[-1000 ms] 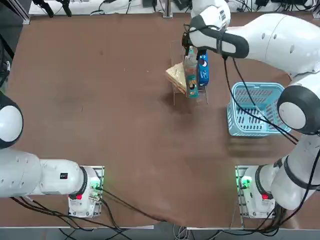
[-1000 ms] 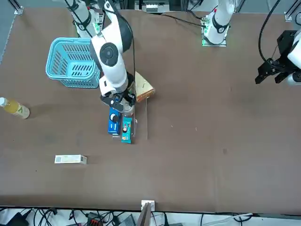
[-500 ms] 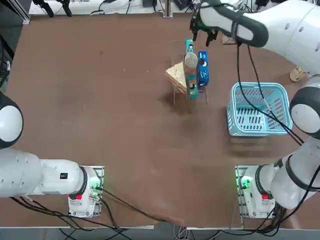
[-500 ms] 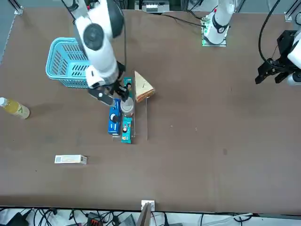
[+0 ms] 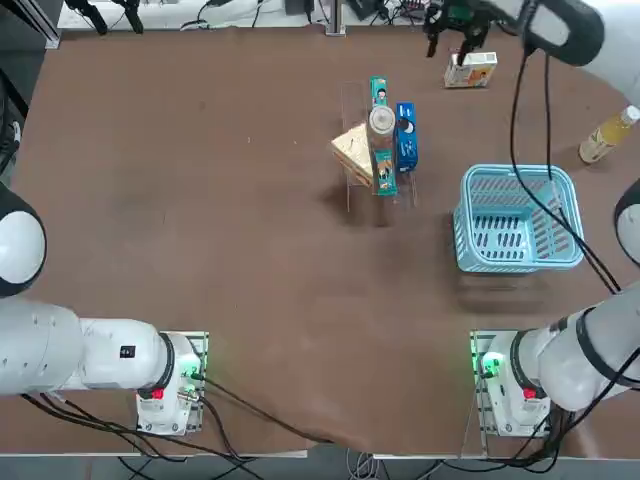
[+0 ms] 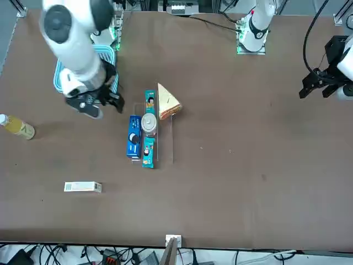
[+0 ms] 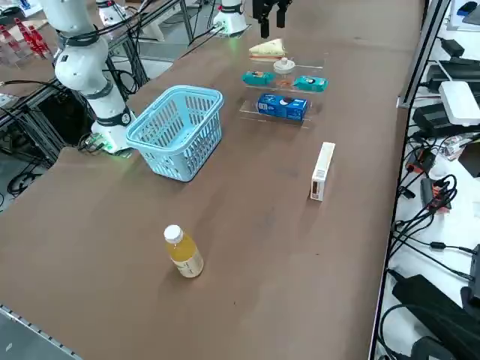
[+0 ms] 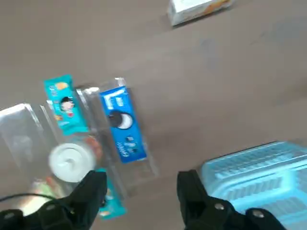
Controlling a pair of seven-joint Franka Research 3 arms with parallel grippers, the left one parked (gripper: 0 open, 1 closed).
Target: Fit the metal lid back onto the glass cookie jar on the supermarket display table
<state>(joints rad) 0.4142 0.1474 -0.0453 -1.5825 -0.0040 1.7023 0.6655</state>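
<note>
The glass cookie jar stands on a clear acrylic stand in the middle of the brown display table. The round white metal lid lies on top of the jar; it also shows as a pale disc, the lid, in the wrist view. My right gripper hangs high above the table's far edge, well away from the jar, toward the basket side. Its fingers stand apart with nothing between them, so it is open. In the front view the gripper is beside the basket.
Around the jar lie a blue snack packet, a teal packet and a sandwich wedge. A light blue basket stands to the right, with a white box and a yellow drink bottle farther out.
My right gripper has risen off the jar and swung away toward the far right edge, its jaws widening. The lid stays on the jar.
</note>
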